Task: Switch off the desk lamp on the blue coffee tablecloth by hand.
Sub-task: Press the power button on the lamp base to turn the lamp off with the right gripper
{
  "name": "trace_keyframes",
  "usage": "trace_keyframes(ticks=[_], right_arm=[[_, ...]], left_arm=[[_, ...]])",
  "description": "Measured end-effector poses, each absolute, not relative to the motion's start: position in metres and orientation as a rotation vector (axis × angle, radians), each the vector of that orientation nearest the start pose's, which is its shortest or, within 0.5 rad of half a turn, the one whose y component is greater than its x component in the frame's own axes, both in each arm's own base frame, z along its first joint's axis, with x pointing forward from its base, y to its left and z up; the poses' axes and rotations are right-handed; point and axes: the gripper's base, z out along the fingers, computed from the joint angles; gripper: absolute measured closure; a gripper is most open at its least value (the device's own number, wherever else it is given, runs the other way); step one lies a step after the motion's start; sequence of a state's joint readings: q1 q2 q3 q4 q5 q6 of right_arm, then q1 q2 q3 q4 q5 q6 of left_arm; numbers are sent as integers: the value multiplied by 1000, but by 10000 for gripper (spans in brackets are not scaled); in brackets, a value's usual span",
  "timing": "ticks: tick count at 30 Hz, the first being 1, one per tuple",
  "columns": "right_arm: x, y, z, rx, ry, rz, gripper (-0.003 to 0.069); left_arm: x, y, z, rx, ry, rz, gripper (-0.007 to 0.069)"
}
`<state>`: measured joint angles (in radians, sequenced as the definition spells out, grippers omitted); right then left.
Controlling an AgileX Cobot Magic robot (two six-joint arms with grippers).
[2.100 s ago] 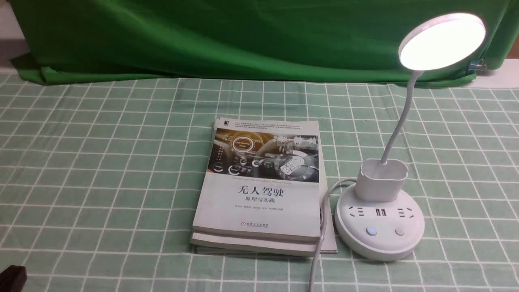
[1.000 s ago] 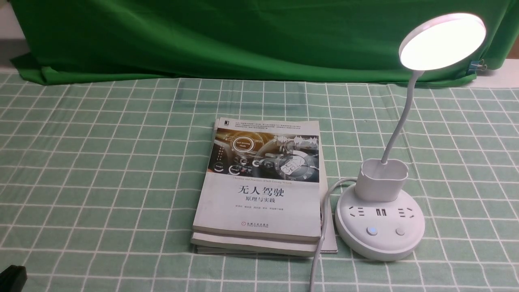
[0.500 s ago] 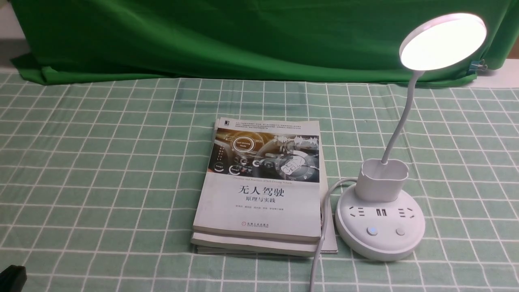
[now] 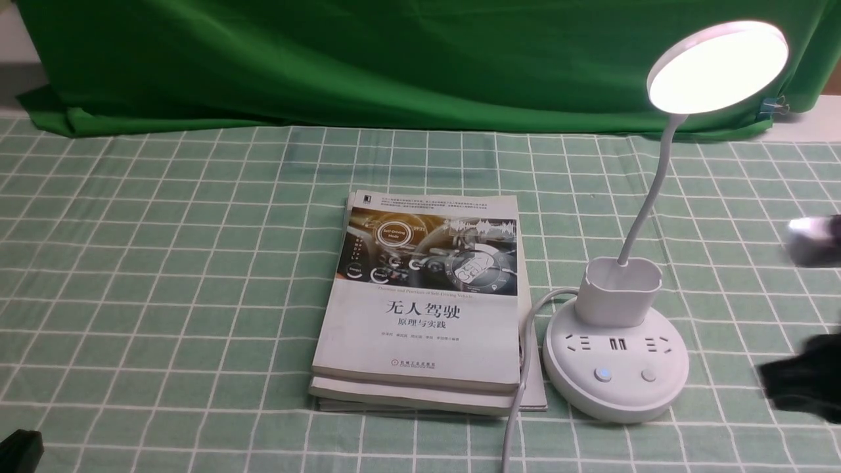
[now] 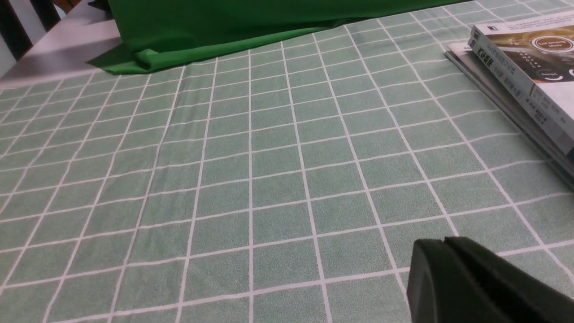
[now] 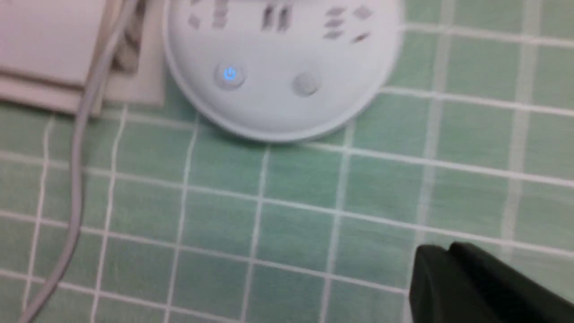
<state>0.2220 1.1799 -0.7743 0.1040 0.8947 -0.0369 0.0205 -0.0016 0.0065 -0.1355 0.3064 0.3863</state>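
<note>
In the front view, the desk lamp (image 4: 621, 368) is standing upright on the right side of the pale green gridded tablecloth (image 4: 164, 263), and its round head (image 4: 719, 66) is glowing bright white. Its bendy neck (image 4: 657, 184) is rising from the cup holder (image 4: 619, 299) on the far part of the base, while the left button (image 4: 602, 374) is shining blue beside the plain right button (image 4: 648, 375). Just left of the base, a stack of books (image 4: 420, 328) is lying flat, with a grey cable (image 4: 525, 355) running down along its right side. A dark green cloth (image 4: 394, 66) is hanging along the far side. The right arm (image 4: 808, 378) is showing as a dark blur at the right edge, well apart from the lamp's buttons, and a dark bit of the left arm (image 4: 20, 452) is peeking in at the near left corner

In the left wrist view, the left fingers (image 5: 432, 278) are pressing together, clenched and holding nothing, above the tablecloth

In the right wrist view, the right fingers (image 6: 432, 282) are also keeping together, clenched on nothing and sitting apart from the lamp base, where the power symbol is glowing blue
</note>
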Motion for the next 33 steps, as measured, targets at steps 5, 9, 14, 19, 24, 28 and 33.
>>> trace_keyframes(ticks=[5,9,14,19,24,28,33], right_arm=[[229,83,233,-425,2827,185,620],[251,93,220,-433,2839,183,620],[270,100,204,-434,2874,188,620],[280,104,201,-430,2863,192,620],[283,105,195,-430,2880,188,620],[285,105,185,-433,2913,181,620],[288,107,180,-431,2927,182,620]], left_arm=[[54,-3,184,241,1779,162,624],[54,-3,184,241,1779,162,624],[54,-3,184,241,1779,162,624],[54,-3,184,241,1779,162,624],[54,-3,184,241,1779,162,624],[54,-3,184,241,1779,162,624],[54,-3,184,241,1779,162,624]])
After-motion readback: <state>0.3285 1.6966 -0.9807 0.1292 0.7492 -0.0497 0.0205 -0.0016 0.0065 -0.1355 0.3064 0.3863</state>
